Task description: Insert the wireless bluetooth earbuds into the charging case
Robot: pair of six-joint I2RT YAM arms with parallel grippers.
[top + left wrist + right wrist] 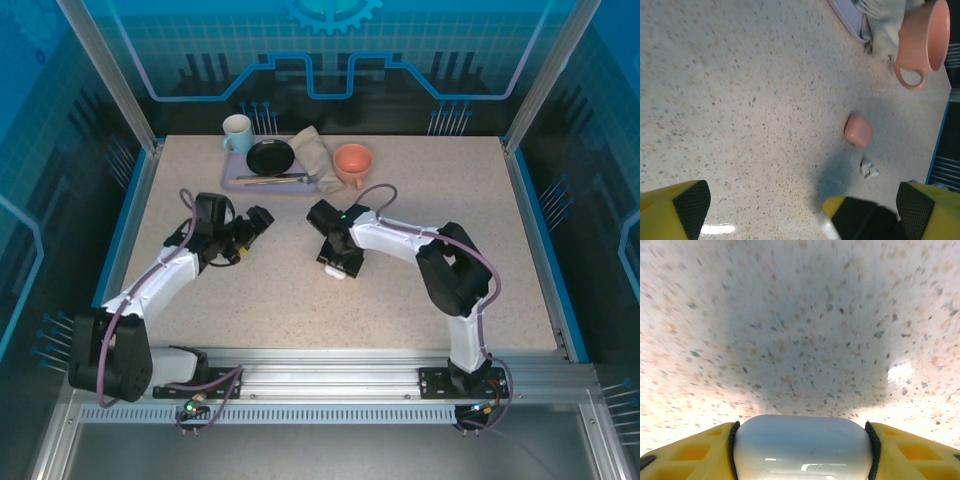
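My right gripper (801, 436) is shut on a white charging case (800, 455), which fills the gap between its yellow fingers just above the speckled table. From above, that case (336, 272) shows as a white edge under the right gripper (340, 262) near the table's middle. My left gripper (802, 205) stands open with nothing between its fingers, left of the middle (257, 220). Ahead of it lie a salmon-pink case (858, 130), lid down, and a small white earbud pair (869, 168) close beside it. No pink earbuds can be made out.
At the back stands a lilac tray (240, 181) with a pale blue mug (237, 132), a black plate (270, 157), a beige cloth (312, 152) and cutlery. A salmon cup (352, 160) sits by the tray's right end, also in the left wrist view (920, 40).
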